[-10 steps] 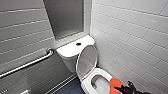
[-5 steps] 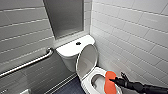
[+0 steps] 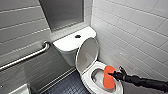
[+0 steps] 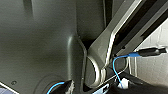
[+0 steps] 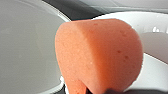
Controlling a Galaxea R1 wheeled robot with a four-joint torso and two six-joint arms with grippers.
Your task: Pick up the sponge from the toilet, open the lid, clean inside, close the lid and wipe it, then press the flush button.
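Orange sponge (image 3: 108, 80), clamped in my right end effector (image 3: 115, 74), is sliding inward from the toilet (image 3: 86, 78) rim; scrubbing is beginning.

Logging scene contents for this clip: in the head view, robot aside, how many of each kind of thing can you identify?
sponge: 1
toilet: 1
lid: 1
flush button: 1
grab bar: 1
Total: 5
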